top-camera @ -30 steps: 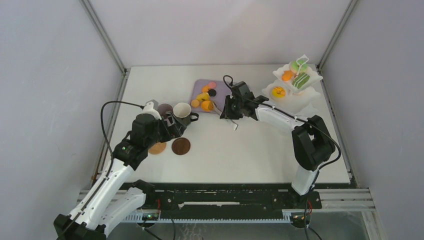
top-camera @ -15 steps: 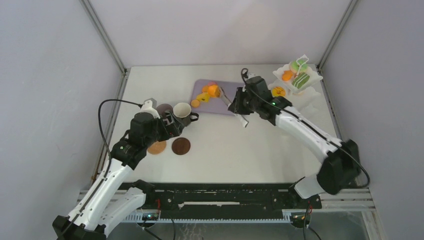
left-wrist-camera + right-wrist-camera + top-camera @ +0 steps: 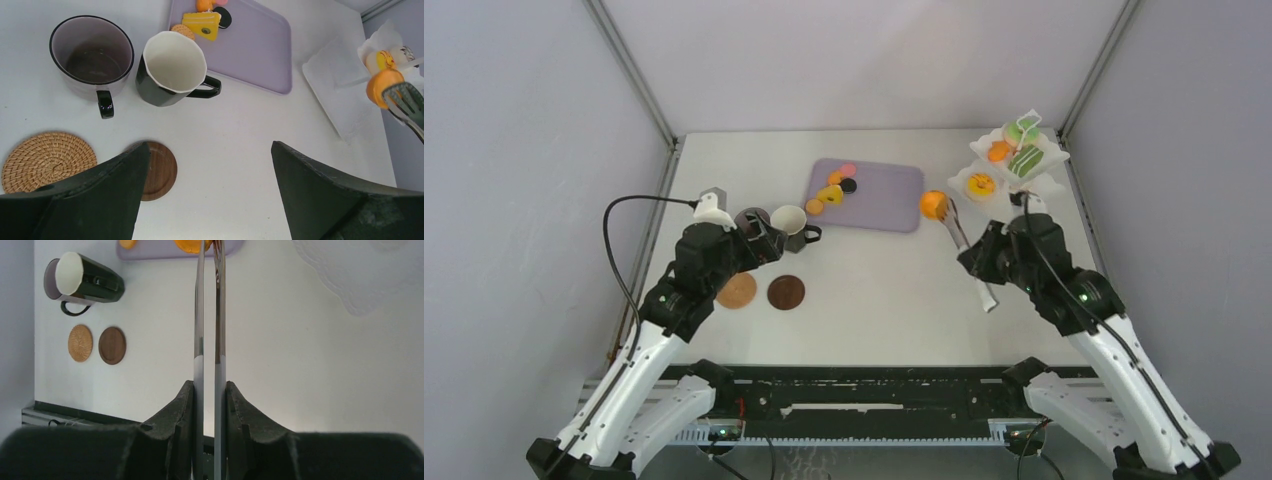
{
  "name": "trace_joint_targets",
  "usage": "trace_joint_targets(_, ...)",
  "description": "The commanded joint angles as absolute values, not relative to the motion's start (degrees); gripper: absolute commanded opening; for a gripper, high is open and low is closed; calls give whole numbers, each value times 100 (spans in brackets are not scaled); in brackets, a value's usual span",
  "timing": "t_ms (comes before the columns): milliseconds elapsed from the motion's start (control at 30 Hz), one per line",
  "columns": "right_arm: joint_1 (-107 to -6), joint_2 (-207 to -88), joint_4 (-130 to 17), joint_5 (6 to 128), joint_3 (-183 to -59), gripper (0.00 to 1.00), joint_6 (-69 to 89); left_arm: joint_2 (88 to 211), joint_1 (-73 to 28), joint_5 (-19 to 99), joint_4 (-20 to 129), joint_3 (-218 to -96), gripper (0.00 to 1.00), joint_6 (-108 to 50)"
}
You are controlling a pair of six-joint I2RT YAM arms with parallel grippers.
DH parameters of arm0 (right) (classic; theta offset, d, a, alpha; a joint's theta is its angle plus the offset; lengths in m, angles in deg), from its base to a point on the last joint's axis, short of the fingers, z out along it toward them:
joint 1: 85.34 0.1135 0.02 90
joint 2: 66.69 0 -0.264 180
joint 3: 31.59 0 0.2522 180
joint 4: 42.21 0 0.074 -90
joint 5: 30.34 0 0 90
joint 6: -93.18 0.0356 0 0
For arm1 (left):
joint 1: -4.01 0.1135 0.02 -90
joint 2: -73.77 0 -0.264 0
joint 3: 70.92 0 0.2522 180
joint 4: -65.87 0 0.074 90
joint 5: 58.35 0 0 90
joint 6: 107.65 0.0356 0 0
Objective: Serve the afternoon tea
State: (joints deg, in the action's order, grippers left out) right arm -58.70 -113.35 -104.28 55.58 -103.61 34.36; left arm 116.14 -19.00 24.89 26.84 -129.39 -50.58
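A mauve mug (image 3: pixel 92 52) and a dark mug (image 3: pixel 172 67) with a white inside stand side by side left of the lilac tray (image 3: pixel 884 185). In front of them lie a woven coaster (image 3: pixel 47 160) and a dark wooden coaster (image 3: pixel 160 170). My left gripper (image 3: pixel 210 150) hangs open above the table near the coasters, holding nothing. My right gripper (image 3: pixel 209 387) is shut on the long white tongs (image 3: pixel 209 315), whose tips pinch an orange doughnut (image 3: pixel 934 204) between the tray and the white tiered stand (image 3: pixel 1014 165). Several sweets (image 3: pixel 834 190) remain on the tray.
The stand at the back right holds green, orange and yellow sweets on its tiers. Grey walls close the table at left, right and back. A metal rail runs along the near edge by the arm bases.
My right arm has swung right from the tray toward the stand, carrying the orange doughnut in the tongs. My left gripper has opened a little wider and drawn slightly back from the dark mug.
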Motion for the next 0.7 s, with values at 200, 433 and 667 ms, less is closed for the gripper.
trace_joint_targets(200, -7415, -10410, -11473, 5806, -10318, 0, 3489, 11721, -1905, 2691, 3155, -13091, 94, -4895)
trace_joint_targets(433, -9089, -10445, -11196, 6906, -10319, 0, 3070, 11579, -1908, 2792, 3248, -12959, 94, -4813)
trace_joint_targets(667, -9524, -10793, -10749, 7100, -10318, 0, 2911, 11722, -1910, 2875, 3287, -13004, 95, -4798)
